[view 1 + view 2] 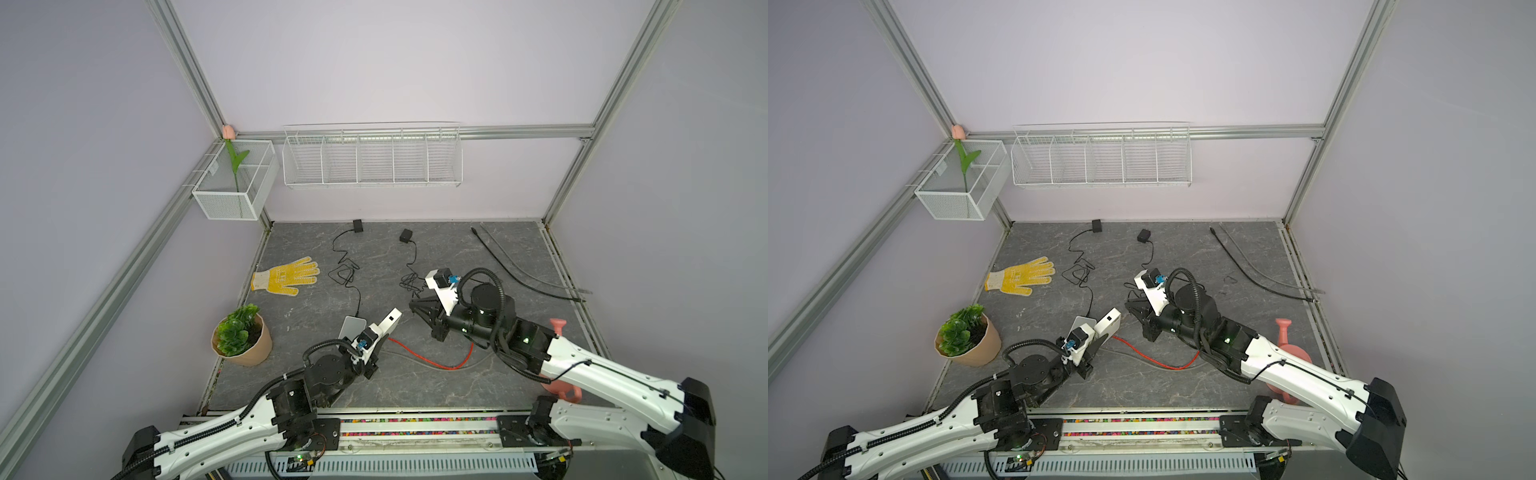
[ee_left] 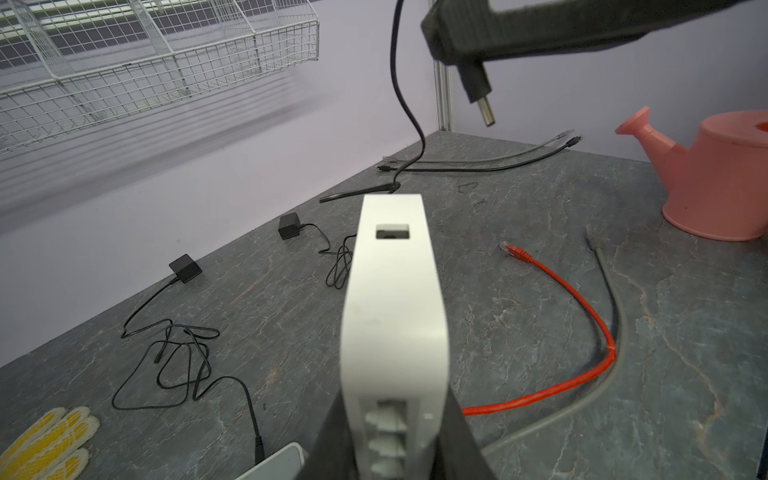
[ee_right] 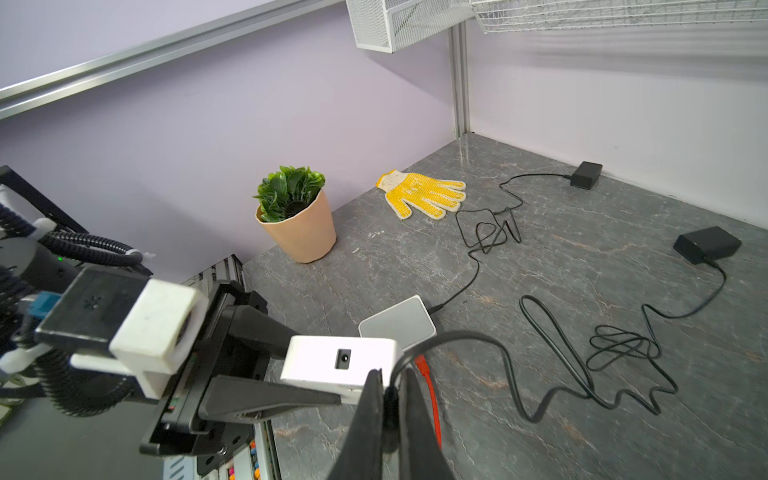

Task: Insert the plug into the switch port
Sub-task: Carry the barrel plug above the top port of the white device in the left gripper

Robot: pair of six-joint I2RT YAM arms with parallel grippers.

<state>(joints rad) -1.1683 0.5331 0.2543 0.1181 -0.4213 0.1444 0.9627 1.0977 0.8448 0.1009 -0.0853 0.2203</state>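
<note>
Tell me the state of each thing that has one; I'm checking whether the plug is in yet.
left gripper: shut on white switch
white switch: lifted off table, port empty
right gripper: shut on plug
plug: in the air, not inserted
second switch: flat on table, black cable plugged in
red cable: loose on table, connector free

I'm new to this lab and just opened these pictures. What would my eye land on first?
The left gripper holds a white switch above the table's middle, and the right gripper holds a black plug near it, not yet in the port. Then the colours: a red cable mid-table, a yellow glove back left, a pink watering can near right.
</note>
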